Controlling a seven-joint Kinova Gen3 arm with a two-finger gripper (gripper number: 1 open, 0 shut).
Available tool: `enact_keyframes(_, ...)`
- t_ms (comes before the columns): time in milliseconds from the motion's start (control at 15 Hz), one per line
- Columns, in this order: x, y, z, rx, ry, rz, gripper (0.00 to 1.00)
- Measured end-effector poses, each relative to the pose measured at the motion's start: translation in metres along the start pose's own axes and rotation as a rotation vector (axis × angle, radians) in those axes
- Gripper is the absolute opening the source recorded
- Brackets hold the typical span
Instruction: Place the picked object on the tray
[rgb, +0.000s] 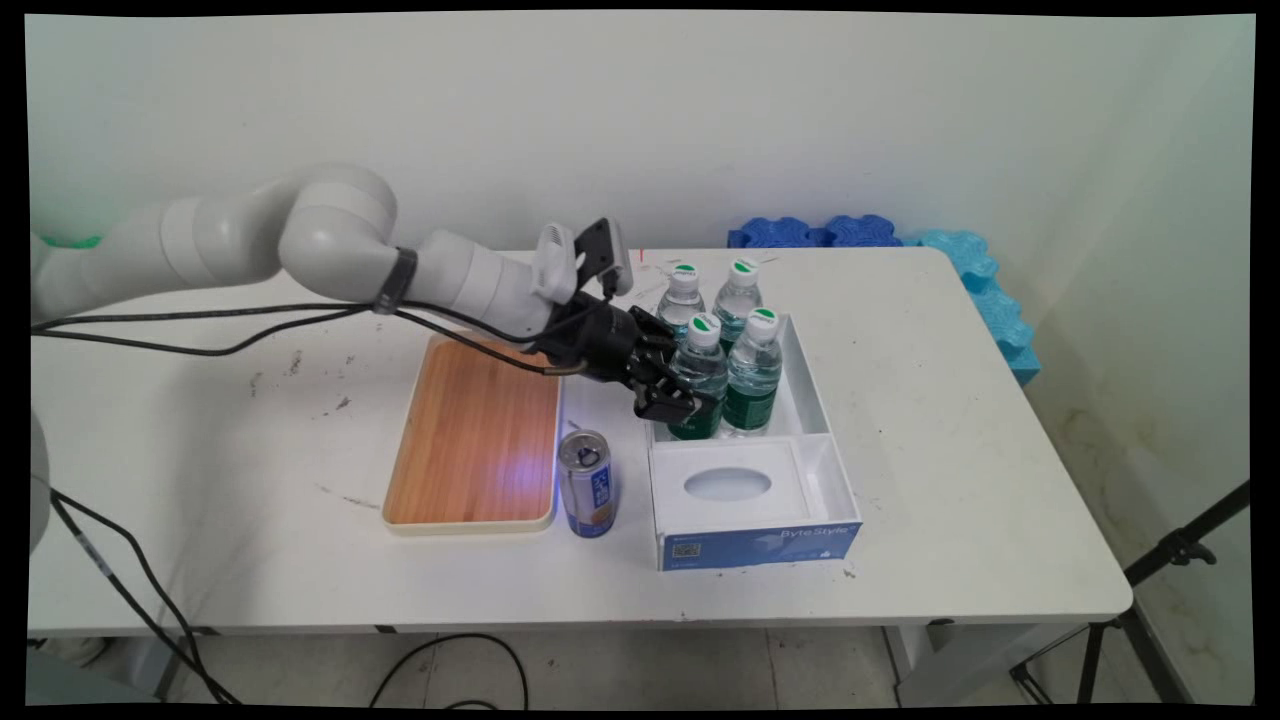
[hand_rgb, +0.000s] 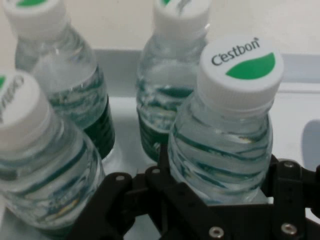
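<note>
Reaching in from the left, the gripper (rgb: 678, 393) is clenched on the near-left bottle (rgb: 700, 375), its jaws pressing the clear body from either side, below the shoulder. The hand view shows this bottle (hand_rgb: 222, 135) filling the space between the black fingers (hand_rgb: 165, 165), its white cap lettered Cestbon with a green leaf mark. The grip sits on the ribbed body, not on the cap, probably because the wider body gives the pads more surface.

Four bottles stand upright in a tight two-by-two cluster in the far compartment of a white box (rgb: 812, 385). The near-right bottle (rgb: 755, 372) stands just beside the held one; two more (rgb: 683, 298) and (rgb: 740, 290) stand at the far end. The walls of the box keep the cluster together, so the arm enters over the left wall at a slant.

The near compartment holds a white insert with an oval hollow (rgb: 727, 484); the blue near wall carries lettering. A drinks can (rgb: 586, 484) stands upright just left of the box, between it and a wooden tray (rgb: 472, 432), which lies flat. Blue foam pieces (rgb: 985, 290) lie at the table's far right edge.
</note>
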Motion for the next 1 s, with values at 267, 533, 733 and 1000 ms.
enact_keyframes(267, 0.022, 0.002, -0.037, -0.008, 0.034, 0.047, 0.00)
enact_keyframes(533, 0.050, 0.004, -0.092, -0.002, 0.077, 0.116, 0.00)
enact_keyframes(733, 0.053, 0.004, -0.139, 0.007, 0.073, 0.153, 0.00)
enact_keyframes(1000, 0.023, 0.005, -0.196, 0.022, 0.028, 0.138, 0.00)
